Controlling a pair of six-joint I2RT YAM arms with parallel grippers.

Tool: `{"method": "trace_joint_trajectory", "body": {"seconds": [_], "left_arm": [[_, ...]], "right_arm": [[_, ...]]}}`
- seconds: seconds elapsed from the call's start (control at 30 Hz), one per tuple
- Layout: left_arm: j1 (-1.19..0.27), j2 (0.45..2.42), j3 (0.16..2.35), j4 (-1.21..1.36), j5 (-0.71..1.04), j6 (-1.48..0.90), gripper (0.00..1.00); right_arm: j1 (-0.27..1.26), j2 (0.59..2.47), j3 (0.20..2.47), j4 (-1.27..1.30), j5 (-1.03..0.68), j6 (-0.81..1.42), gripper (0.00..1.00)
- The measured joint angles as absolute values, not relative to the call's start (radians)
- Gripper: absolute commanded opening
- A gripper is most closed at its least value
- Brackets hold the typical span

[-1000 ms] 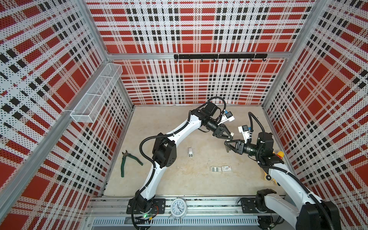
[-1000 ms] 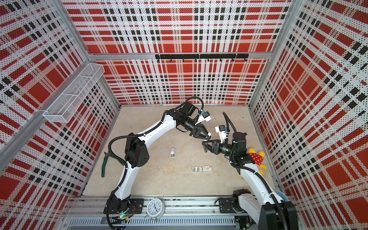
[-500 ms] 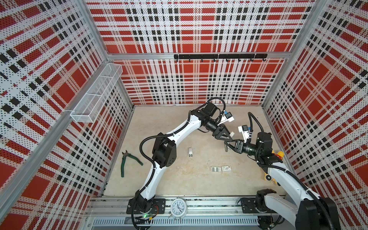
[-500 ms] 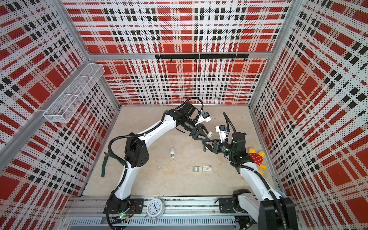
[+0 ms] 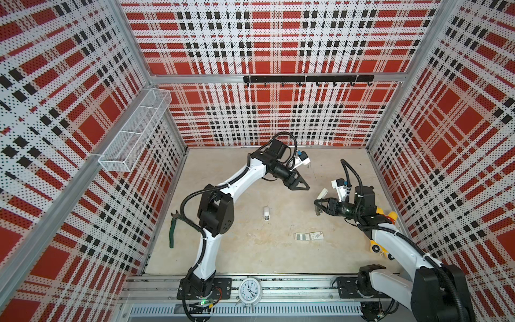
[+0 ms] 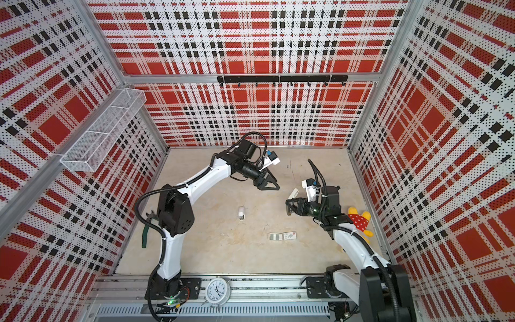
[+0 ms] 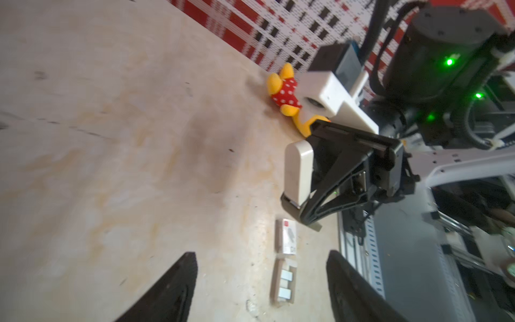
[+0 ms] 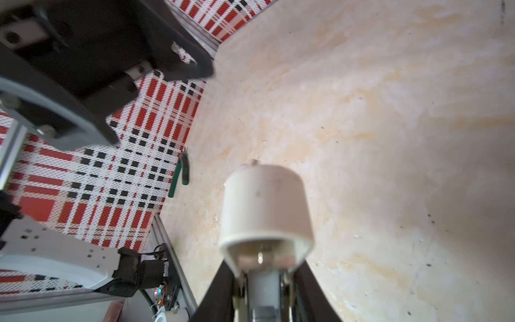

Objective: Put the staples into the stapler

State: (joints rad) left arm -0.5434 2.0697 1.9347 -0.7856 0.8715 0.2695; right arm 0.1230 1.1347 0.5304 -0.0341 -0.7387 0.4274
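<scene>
**Stapler gripped, staples in their tray**

The staples (image 7: 286, 275) lie as short silver strips in the white cardboard tray (image 7: 274, 281), which sits flat on the table (image 5: 245, 251). In both top views they show only as a grey patch (image 5: 301, 237) inside the tray. The printed box sleeve (image 5: 316, 236) lies just beside the tray on its right, end to end with it.

Beyond the tray, toward the back wall and a little to its right, the right gripper (image 5: 317, 207) is clamped on the white stapler (image 7: 297, 170) and holds it clear of the table. The right wrist view is too nearly end-on to tell whether any strip sits in the stapler.

Farther beyond the tray, the left gripper (image 5: 300, 187) hangs above the table with its jaws spread wide and nothing between them. Its dark fingers (image 7: 178, 281) frame the tray in the left wrist view.

A small white object (image 5: 266, 213) lies to the left of the tray and slightly beyond it. Green-handled pliers (image 5: 172, 231) lie well apart from the tray on its left, by the side wall. A yellow plush toy (image 6: 359, 221) in a red dotted dress lies well to the tray's right.
</scene>
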Motion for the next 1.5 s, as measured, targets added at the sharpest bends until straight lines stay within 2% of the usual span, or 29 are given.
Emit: {"method": "trace_joint_trajectory", "body": {"seconds": [0.23, 0.5, 0.97, 1.13, 1.5], "left_arm": [[-0.44, 1.924, 1.871, -0.745, 0.68, 0.278, 0.74], [-0.421, 1.825, 1.71, -0.749, 0.543, 0.368, 0.73], [-0.416, 1.783, 1.583, -0.915, 0.55, 0.673, 0.74], [-0.415, 1.761, 1.549, -0.936, 0.554, 0.751, 0.8], [-0.468, 1.722, 1.518, -0.982, 0.471, 0.957, 0.88]], "right_arm": [[0.167, 1.227, 0.571, -0.123, -0.594, 0.379, 0.11], [0.292, 1.348, 0.654, -0.19, -0.394, 0.348, 0.12], [0.435, 1.571, 0.756, -0.255, -0.115, 0.36, 0.17], [0.474, 1.604, 0.789, -0.284, -0.041, 0.376, 0.21], [0.521, 1.625, 0.818, -0.306, 0.032, 0.407, 0.44]]}}
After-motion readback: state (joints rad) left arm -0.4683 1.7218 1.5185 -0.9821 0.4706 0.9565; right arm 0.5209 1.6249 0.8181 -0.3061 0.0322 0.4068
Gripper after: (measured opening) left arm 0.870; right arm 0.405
